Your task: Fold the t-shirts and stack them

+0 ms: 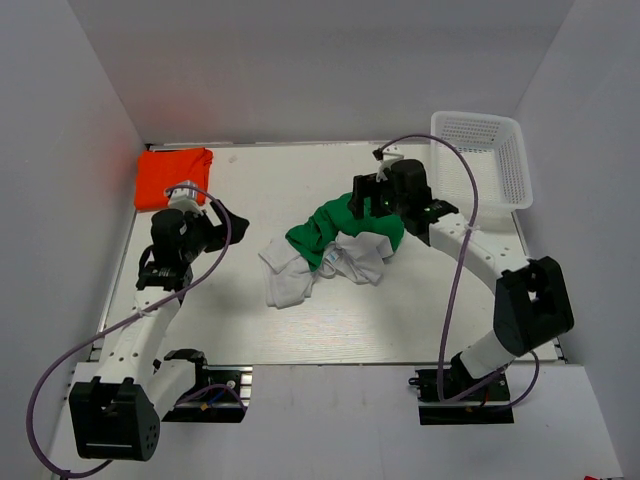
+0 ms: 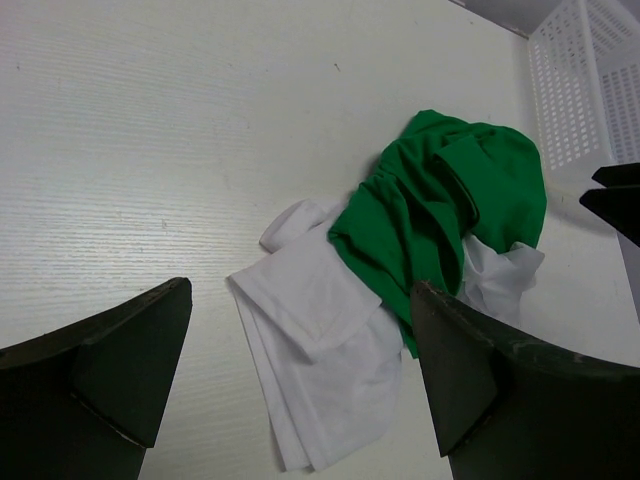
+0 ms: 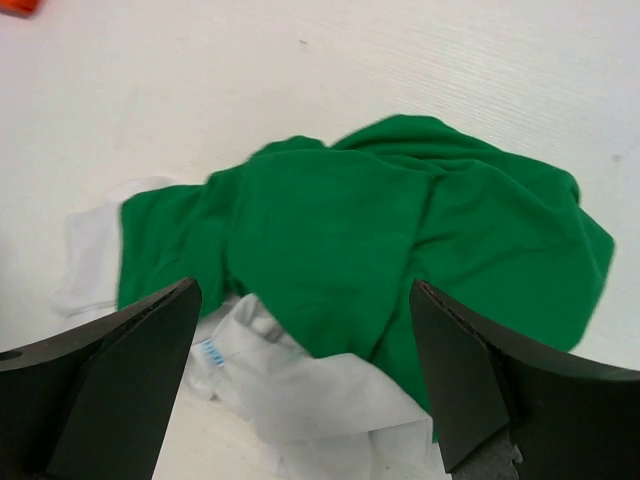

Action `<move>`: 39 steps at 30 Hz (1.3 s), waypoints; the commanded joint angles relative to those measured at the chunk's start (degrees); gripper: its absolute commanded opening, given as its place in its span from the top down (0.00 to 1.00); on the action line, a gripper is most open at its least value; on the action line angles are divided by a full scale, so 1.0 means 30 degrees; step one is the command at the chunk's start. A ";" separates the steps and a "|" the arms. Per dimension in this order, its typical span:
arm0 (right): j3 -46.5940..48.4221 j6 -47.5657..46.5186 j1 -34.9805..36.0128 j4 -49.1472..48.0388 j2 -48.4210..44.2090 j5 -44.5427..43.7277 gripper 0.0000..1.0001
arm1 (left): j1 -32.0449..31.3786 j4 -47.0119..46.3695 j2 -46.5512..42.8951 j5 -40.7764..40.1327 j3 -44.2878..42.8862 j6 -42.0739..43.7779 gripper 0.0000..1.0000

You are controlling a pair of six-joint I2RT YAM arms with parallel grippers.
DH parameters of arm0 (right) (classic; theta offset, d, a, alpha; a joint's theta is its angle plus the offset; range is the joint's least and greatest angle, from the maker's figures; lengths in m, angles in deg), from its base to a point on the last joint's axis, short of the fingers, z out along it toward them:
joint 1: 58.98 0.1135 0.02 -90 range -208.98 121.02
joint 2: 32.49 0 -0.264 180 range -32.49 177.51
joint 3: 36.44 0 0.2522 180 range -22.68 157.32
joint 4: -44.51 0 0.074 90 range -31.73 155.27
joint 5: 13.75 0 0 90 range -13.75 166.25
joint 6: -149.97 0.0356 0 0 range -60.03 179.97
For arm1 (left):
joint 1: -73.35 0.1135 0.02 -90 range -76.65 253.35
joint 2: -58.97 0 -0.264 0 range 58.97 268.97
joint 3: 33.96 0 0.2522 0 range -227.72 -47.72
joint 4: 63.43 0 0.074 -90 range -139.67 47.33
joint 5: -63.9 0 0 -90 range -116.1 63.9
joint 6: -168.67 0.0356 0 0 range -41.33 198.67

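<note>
Shirts, three: one orange shirt [image 1: 173, 177], folded, far-left corner of desk [image 1: 260, 180]; one green shirt [image 1: 335, 228] crumpled over one white shirt [image 1: 295, 275], mid-desk. Basket [image 1: 520, 170], one, far-right corner. Left jaws, right jaws: both pairs spread, empty.

Left arm [image 1: 160, 310] and right arm [image 1: 470, 245] hover, fingers [image 2: 120, 370] spread.
</note>
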 commanded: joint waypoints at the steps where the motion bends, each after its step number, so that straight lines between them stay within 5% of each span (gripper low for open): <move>1: 0.1996 0.0100 0.0300 0.1865 0.1434 -0.3595 0.10 | -0.0052 -0.0218 -0.0003 0.0450 0.0063 -0.0020 0.00; 13: 0.6807 0.1535 0.1004 0.2985 0.8203 -0.0466 0.10 | -0.0052 -0.0572 0.0378 0.0450 0.0238 0.0156 0.00; 18: 0.7948 0.2298 0.1150 0.3216 1.0020 -0.1544 0.10 | -0.0052 -0.0747 0.0759 0.0625 0.0238 0.0156 0.00; 21: 0.8623 0.2620 0.1180 0.3686 1.0403 -0.2570 0.49 | -0.0052 -0.0747 0.0935 0.0625 0.0238 0.0156 0.00; 22: 0.8711 0.2621 0.1238 0.3658 1.0315 -0.2834 0.83 | -0.0052 -0.0979 0.0935 0.0625 0.0238 0.0156 0.00; 23: 0.8712 0.2592 0.1267 0.3455 1.0111 -0.3214 1.00 | -0.0052 -0.0982 0.1109 0.0625 0.0238 0.0156 0.00; 39: 1.1144 -0.0132 0.1150 0.3337 0.5454 -0.5503 0.98 | -0.0052 -0.1333 0.1286 0.1534 0.0414 0.0156 0.00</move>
